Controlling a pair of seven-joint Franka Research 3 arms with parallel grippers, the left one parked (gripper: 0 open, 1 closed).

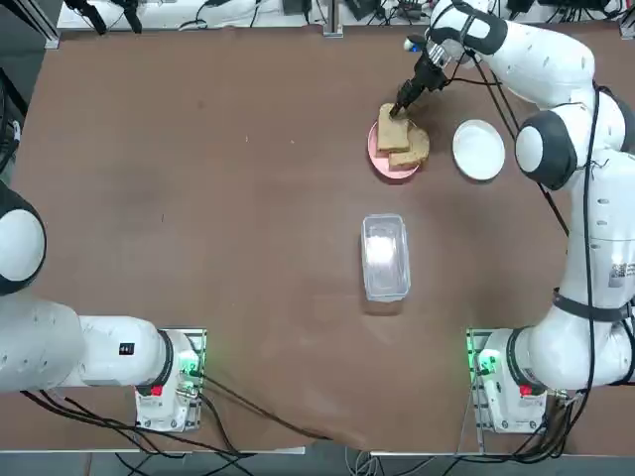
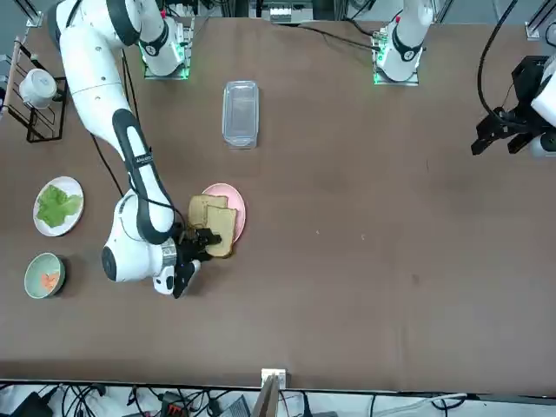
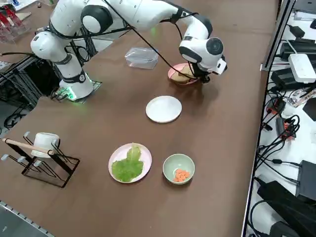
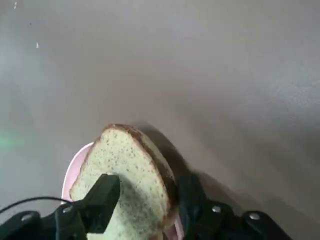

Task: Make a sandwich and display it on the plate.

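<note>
I have the right hand (image 4: 145, 200) down at the pink plate (image 1: 382, 161), its fingers (image 4: 102, 197) spread either side of the top bread slice (image 4: 125, 175); from the wrist view one finger lies over the slice's face and the other sits at its crust edge, so I judge it is straddling the slice rather than pinching it yet. The two bread slices (image 1: 402, 139) lie overlapped on the pink plate, and the white plate (image 1: 478, 149) where the sandwich has to end up sits just beside it, bare. The lettuce (image 3: 127, 165) is well apart, on its own pink plate (image 3: 117, 154) near the green bowl (image 3: 178, 169) with orange bits. My worry: the slice is soft and thin, and if I close with one finger on the face it may fold, tear, or slip out on the lift. The lower slice overlaps it, so it could be dragged along or nudged off the rim, and the light plate itself may skid on the surface (image 1: 198, 198) if a fingertip catches it. Nothing blocks the short path to the white plate. The clear lidded box (image 1: 385, 256) sits nearer the bases, out of the way, and the rack with a cup (image 3: 44, 143) stands off at the surface's far corner.
</note>
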